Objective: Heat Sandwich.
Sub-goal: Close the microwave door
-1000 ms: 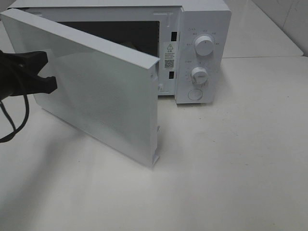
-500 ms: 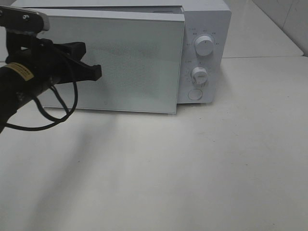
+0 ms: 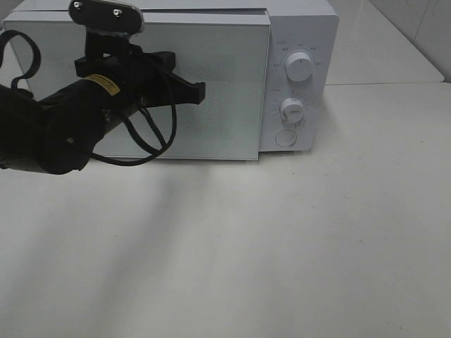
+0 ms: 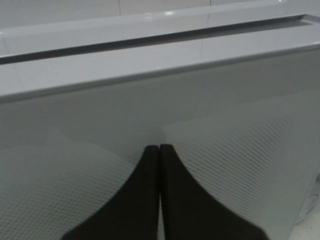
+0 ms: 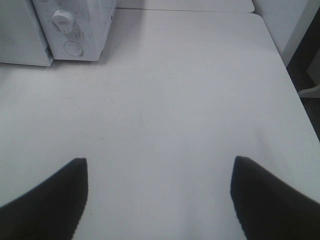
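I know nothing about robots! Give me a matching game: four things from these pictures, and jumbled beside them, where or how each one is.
Things:
1. left hand
2. right hand
3. microwave door
4. round button

Place or state:
A. wide open, over the table
B. flat across the front of the microwave
C. shut tight, tips at the door
D. under the two knobs

Pairs: 1-C, 2-A, 3-B, 4-D.

microwave (image 3: 299, 77) dial markings too small to read, no legible text
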You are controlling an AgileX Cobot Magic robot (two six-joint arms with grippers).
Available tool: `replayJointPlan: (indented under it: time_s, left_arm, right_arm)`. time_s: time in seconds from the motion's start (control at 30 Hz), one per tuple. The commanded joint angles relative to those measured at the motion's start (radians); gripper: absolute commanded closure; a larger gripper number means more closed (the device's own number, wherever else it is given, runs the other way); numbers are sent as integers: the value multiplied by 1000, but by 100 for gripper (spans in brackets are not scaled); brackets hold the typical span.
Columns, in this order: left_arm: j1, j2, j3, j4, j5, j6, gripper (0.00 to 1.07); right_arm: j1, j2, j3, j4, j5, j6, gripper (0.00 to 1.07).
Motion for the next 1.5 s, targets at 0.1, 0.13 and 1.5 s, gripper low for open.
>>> replayJointPlan:
  time_s: [0.1,0.13,1.5]
  left_arm:
    - [-1,34,-71,-27,15,17,107]
    - [-1,40,-80,-29,22,17,107]
    - [-72,69,-135,-139,52,99,107]
  right_arm:
    - [-6,-26,2,3,-9,-10,31]
    - [-6,-26,2,3,-9,-10,31]
    - [-6,-26,2,3,-9,-10,31]
